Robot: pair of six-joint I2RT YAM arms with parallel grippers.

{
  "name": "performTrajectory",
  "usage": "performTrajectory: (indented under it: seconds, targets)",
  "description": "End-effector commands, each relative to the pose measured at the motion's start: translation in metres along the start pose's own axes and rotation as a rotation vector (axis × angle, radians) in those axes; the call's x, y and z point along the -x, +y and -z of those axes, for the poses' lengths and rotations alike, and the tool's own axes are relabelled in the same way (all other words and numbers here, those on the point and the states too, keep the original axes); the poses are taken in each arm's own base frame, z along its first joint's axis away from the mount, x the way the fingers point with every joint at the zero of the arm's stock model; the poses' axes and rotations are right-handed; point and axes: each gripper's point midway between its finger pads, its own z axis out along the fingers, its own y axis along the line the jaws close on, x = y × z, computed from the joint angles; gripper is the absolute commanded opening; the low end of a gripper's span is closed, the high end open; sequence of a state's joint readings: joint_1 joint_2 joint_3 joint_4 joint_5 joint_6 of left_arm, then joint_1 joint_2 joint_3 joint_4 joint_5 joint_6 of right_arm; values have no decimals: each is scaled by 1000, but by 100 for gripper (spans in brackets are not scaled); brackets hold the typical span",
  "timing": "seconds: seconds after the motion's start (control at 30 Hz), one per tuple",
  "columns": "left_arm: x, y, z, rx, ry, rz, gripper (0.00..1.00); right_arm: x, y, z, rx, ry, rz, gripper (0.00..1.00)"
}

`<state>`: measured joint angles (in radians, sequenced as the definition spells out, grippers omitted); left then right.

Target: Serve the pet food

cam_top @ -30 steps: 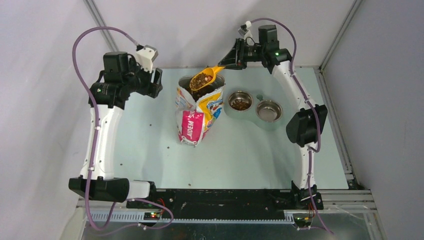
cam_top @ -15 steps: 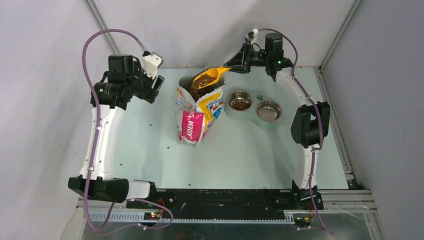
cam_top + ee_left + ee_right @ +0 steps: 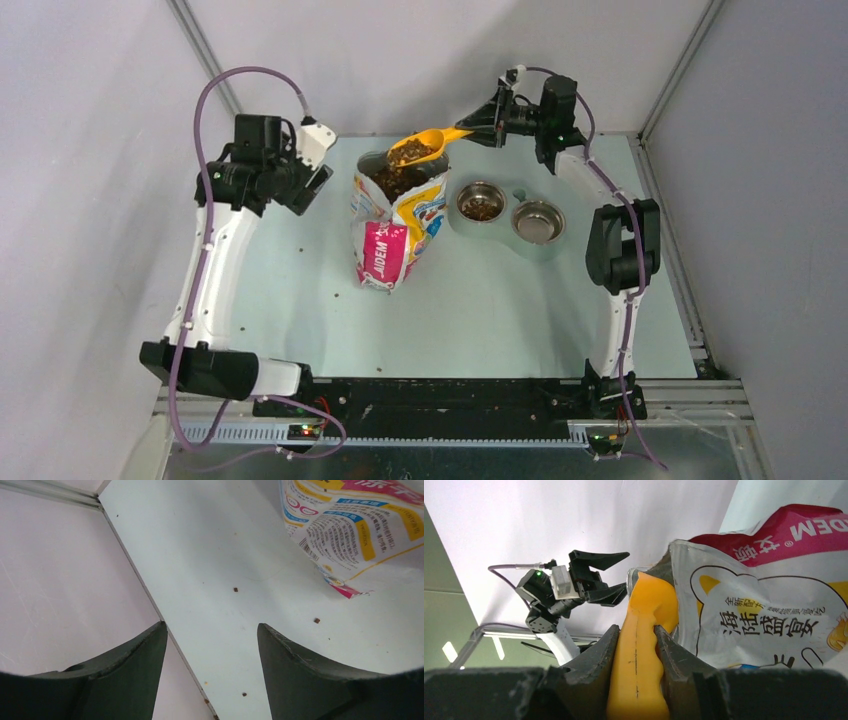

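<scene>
My right gripper (image 3: 478,131) is shut on the handle of a yellow scoop (image 3: 428,146), also seen in the right wrist view (image 3: 640,645). The scoop holds a heap of brown pet food (image 3: 412,152) and hangs just above the open mouth of the cat-print bag (image 3: 398,222), where more kibble (image 3: 392,181) shows. The bag (image 3: 769,615) fills the right of the right wrist view. A double bowl stand (image 3: 515,197) sits right of the bag; its left bowl (image 3: 481,204) holds some kibble, its right bowl (image 3: 538,220) looks empty. My left gripper (image 3: 318,180) is open and empty, left of the bag, over the table's edge (image 3: 210,645).
Stray kibble bits (image 3: 235,589) lie on the pale table (image 3: 300,290) left of and in front of the bag. Walls close in at the back and both sides. The left arm (image 3: 559,592) shows in the right wrist view.
My right gripper has moved the loaded scoop a little sideways above the bag's mouth. My left gripper has moved a little down and toward the front of the table.
</scene>
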<state>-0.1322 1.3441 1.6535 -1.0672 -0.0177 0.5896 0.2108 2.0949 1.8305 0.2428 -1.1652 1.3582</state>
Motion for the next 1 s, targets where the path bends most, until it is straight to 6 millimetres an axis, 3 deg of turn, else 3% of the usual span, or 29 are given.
performTrajectory:
  seconds: [0.0, 0.27, 0.47, 0.8, 0.97]
  targets:
    - [6, 17, -1, 47, 16, -37, 73, 1, 27, 16, 77, -10, 42, 0]
    - [19, 37, -9, 64, 0, -10, 74, 5, 37, 38, 110, -32, 92, 0]
    - [29, 42, -17, 67, -24, -11, 73, 6, 34, 59, 101, -69, 76, 0]
    - [39, 46, -34, 43, -22, -28, 73, 24, 25, 118, 74, -202, 84, 0]
    - [42, 45, -44, 25, -22, -16, 73, 23, 18, 140, 54, -252, 70, 0]
